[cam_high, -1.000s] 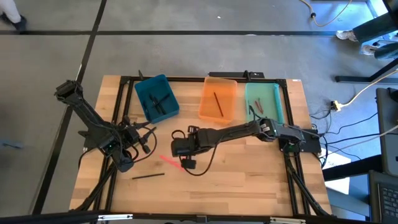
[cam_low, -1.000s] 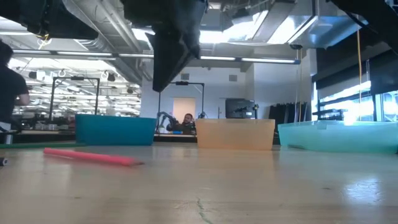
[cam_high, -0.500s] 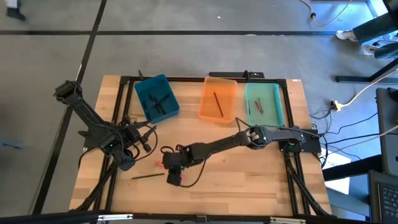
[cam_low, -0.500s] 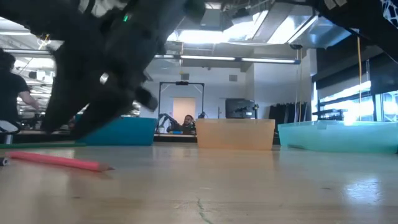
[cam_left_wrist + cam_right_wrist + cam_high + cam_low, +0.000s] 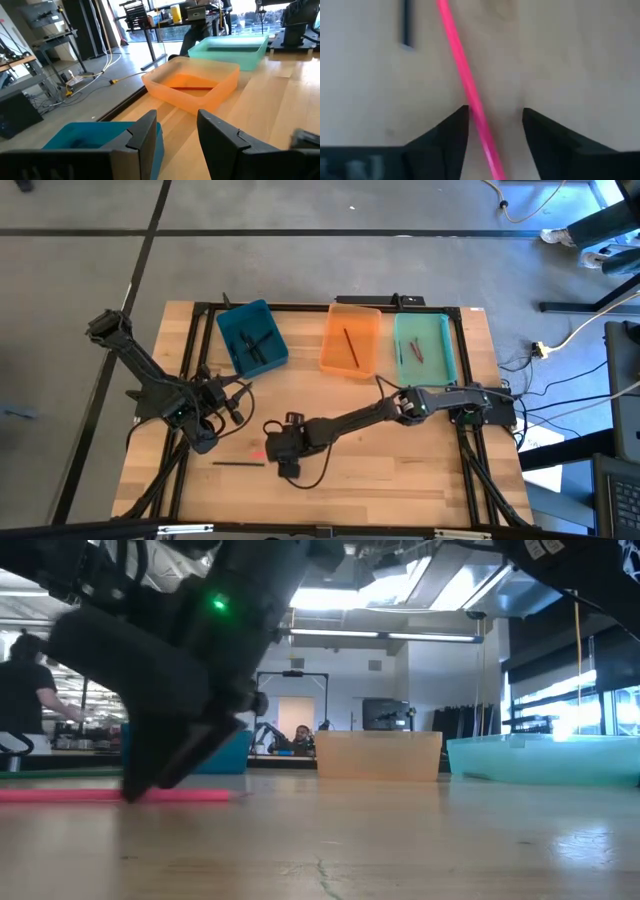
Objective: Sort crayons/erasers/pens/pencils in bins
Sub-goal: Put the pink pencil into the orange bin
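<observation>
A pink stick (image 5: 470,95) lies flat on the wooden table, and a black stick (image 5: 238,463) lies near it. My right gripper (image 5: 495,125) is low over the pink stick, open, with one finger on each side of it; in the low view the gripper (image 5: 150,780) reaches the table top. My left gripper (image 5: 175,135) waits open at the table's left (image 5: 230,404), holding nothing. The teal-blue bin (image 5: 252,337), orange bin (image 5: 351,338) and mint bin (image 5: 425,348) stand along the far edge, each with sticks inside. My right gripper comes slanting down from above, its fingers (image 5: 455,127) across the pink stick at about its middle (image 5: 479,120). One finger stands right beside the stick; I cannot tell whether it touches. The stick lies flat on the table.
A black frame runs around the table's edge (image 5: 200,310). Cables trail from both arms onto the table (image 5: 320,470). Bare wood lies near the front edge (image 5: 400,480). People are in the room behind the table (image 5: 25,720).
My right gripper has gone down and toward the table's near left, onto the pink stick. The pink stick has shifted a little on the table and now lies level in the low view, where it was slanted before.
</observation>
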You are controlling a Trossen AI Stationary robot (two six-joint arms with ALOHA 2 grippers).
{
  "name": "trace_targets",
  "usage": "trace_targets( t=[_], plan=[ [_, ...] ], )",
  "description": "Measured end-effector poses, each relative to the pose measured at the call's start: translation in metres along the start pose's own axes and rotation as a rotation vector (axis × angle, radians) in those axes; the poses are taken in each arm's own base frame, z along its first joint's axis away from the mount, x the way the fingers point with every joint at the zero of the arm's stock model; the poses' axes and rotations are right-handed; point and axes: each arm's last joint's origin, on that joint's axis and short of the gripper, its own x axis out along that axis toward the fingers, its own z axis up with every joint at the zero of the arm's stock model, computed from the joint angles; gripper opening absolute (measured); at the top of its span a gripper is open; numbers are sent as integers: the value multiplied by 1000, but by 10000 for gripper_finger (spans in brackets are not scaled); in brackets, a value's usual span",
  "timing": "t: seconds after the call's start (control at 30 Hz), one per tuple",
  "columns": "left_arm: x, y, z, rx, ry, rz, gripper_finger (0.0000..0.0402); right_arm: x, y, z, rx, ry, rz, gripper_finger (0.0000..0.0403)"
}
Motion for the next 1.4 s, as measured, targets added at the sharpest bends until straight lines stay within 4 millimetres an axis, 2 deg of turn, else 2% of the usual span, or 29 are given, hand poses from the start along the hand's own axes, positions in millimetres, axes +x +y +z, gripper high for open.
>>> trace_targets(
  t=[0.2, 0.43, 0.57, 0.97, 1.1, 1.17, 1.23, 1.4],
  plan=[
    [0, 0, 0, 2, 3, -2, 135, -5, -11, -6, -16, 119, -47, 114],
    [0, 0, 0, 2, 7, -4, 135, -5, -18, -11, -130, 203, 40, 51],
    [0, 0, 0, 2, 7, -4, 135, -5, -18, -10, -185, 196, 44, 37],
    [0, 0, -1, 3, 15, -9, 135, -10, -20, -7, -131, 185, 37, 34],
    [0, 0, -1, 3, 16, -10, 135, -28, -27, -3, -102, 199, 28, 33],
    [0, 0, -1, 4, 16, -10, 135, -46, -35, 4, -75, 173, -1, 33],
    [0, 0, -1, 4, 16, -10, 135, -66, -47, 9, -41, 166, -52, 33],
    [0, 0, -1, 5, 25, -16, 135, -95, -79, 7, 70, 237, -206, 33]
  ],
)
